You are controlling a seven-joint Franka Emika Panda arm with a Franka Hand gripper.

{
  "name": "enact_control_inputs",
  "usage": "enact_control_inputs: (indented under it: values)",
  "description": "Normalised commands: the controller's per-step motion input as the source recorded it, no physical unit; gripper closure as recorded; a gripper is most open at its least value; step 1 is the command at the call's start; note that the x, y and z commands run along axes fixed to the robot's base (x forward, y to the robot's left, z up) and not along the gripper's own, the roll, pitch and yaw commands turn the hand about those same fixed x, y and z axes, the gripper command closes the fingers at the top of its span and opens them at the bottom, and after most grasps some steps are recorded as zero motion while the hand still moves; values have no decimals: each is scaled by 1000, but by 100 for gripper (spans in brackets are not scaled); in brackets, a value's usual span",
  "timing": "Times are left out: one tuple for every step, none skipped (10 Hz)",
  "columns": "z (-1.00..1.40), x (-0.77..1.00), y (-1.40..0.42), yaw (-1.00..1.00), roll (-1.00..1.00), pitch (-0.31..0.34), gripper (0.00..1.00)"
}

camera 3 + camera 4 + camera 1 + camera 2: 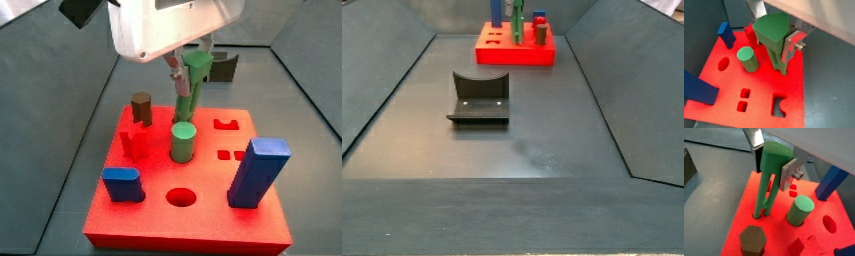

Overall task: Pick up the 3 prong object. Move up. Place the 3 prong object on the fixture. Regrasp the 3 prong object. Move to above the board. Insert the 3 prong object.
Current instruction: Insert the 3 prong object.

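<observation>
My gripper (774, 37) is shut on the upper part of the 3 prong object (773, 31), a long green lobed peg held upright over the red board (757, 100). The silver fingers (787, 174) press on its two sides. The peg's (769, 178) lower end meets the board's (747, 203) top beside the round green cylinder (801, 210); I cannot tell how deep it sits. A side view shows the gripper (187, 68), peg (194, 90) and board (187, 215). The dark fixture (480, 97) stands empty on the floor, well away from the board (516, 55).
On the board stand a round green cylinder (182, 142), a brown hexagonal peg (142, 108), a red peg (131, 140), a tall blue block (261, 172) and a short blue peg (122, 183). Open holes (779, 105) show near one board edge. Grey bin walls (389, 90) surround the floor.
</observation>
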Motion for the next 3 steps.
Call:
enact_control_inputs:
  values:
    - [0, 0, 0, 0, 0, -7, 100]
    - [0, -20, 0, 0, 0, -21, 100]
    - [0, 0, 0, 0, 0, 0, 100]
